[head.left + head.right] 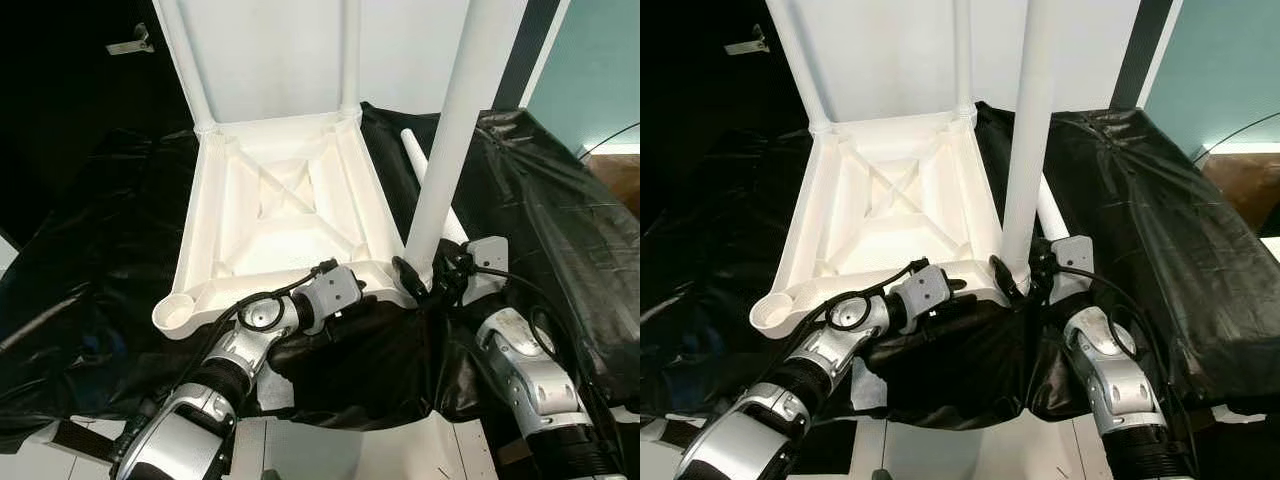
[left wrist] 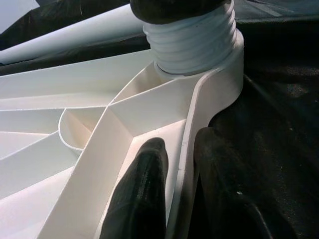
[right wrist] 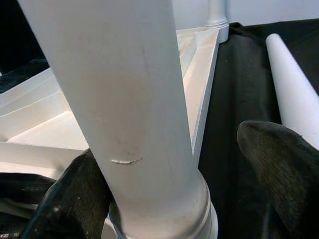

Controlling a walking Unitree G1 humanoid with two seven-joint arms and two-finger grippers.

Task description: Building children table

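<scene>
Inverted white table top [image 1: 285, 205] lying on the black-sheeted bench [image 1: 560, 210], its near rim pinched between the left gripper's [image 2: 174, 191] fingers, while the right gripper [image 1: 428, 275], fingers spread, straddles the upright leg [image 1: 455, 130] at the near-right corner socket.

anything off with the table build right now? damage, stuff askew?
Minor only. The leg at the right hand has a small scuff near its base. A corner socket on the upturned tabletop is empty, and a spare leg lies loose on the black sheet. No cracks.
</scene>
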